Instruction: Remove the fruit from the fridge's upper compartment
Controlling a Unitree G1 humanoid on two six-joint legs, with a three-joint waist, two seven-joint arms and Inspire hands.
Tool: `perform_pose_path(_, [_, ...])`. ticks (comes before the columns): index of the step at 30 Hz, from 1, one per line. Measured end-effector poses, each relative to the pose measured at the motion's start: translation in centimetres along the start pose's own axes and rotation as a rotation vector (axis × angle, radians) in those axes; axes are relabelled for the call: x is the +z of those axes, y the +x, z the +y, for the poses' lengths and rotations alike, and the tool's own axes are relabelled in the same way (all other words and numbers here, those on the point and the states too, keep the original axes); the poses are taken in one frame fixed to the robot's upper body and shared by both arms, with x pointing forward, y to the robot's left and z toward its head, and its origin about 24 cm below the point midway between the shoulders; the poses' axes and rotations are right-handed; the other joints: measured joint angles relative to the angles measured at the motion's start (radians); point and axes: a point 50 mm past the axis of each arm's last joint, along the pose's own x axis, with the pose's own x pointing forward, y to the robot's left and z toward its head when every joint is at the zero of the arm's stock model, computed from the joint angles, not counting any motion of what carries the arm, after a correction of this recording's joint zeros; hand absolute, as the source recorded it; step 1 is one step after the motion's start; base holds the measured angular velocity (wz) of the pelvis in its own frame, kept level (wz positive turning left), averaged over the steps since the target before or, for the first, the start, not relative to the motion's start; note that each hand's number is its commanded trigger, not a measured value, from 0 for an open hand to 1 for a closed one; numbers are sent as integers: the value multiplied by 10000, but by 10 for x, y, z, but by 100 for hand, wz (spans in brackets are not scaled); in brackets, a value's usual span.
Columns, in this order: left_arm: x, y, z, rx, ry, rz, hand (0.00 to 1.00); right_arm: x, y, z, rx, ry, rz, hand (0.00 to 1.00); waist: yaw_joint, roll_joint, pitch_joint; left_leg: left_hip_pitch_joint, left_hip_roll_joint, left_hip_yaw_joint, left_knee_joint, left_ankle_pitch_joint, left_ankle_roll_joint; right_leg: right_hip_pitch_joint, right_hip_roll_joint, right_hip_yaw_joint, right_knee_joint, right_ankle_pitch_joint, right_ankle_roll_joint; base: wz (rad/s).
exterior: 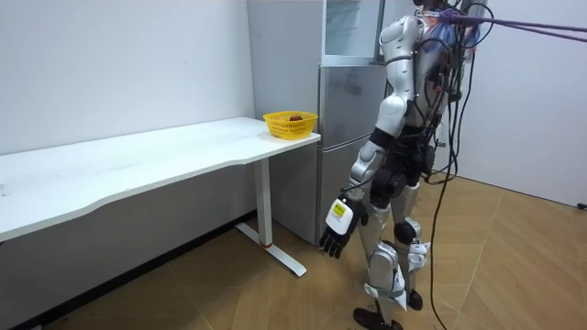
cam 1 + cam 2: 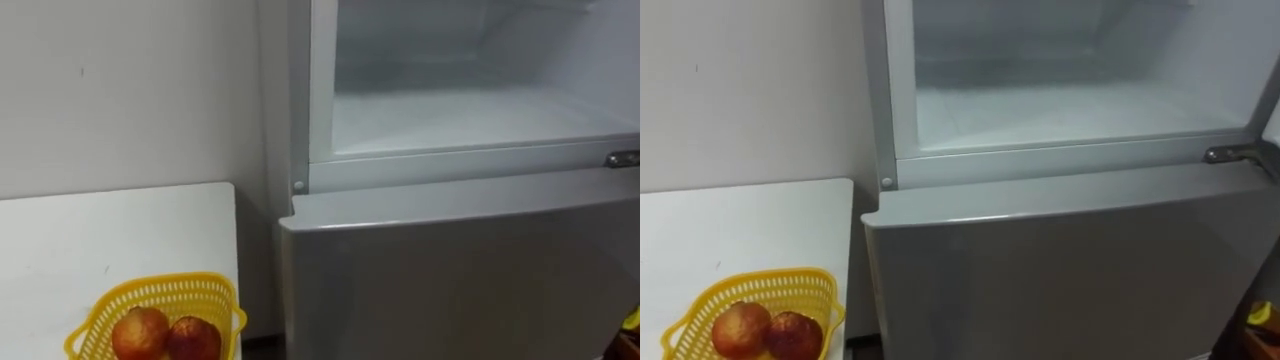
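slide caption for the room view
Robot stands at the open fridge, left hand hanging open, next to a table with a yellow basket.

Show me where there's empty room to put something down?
The shelf inside the open top of the fridge is bare, side to side. The white table is bare from the wall up to the yellow basket. It's crowded at the table's corner beside the fridge, where the basket holds fruit.

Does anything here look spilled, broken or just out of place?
Nothing looks spilled or broken. The fridge's upper compartment stands open, which fits fetching something from it. The yellow basket with two red fruits sits upright near the white table's corner, close to the edge. The robot's left hand hangs open.
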Motion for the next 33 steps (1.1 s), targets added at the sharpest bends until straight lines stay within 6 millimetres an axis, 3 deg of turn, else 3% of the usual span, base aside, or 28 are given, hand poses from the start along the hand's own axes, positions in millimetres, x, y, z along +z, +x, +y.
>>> perform_pose_path(5, [-3, 0, -2, -128, 22, 23, 0, 3, -12, 30, 2264, -700, -413, 0, 181, -32, -7, 18, 2, 1, 3, 0, -1, 4, 7, 34, -17, -1, -1, 0])
perform_pose_path(15, [-9, -1, -5, -252, 221, 8, 0, -12, -19, 43, 3680, -1184, 31, 0, 248, -101, -29, 76, 22, 56, 18, 0, 0, 20, 10, 86, 13, 4, -7, 0])
perform_pose_path(23, [-11, -1, -5, -255, 223, 51, 0, -7, -25, 59, 4624, -2099, -545, 0, 477, -255, -78, 101, 22, 45, 16, 0, 0, 55, 11, 78, 24, 28, -3, 0])
perform_pose_path(33, [-18, -1, -12, -855, 584, 398, 0, -13, -40, 79, 6490, -4745, -1696, 0, 606, -82, -47, 101, 48, 58, 14, 0, 0, 38, -26, -8, 28, 53, -20, 0])
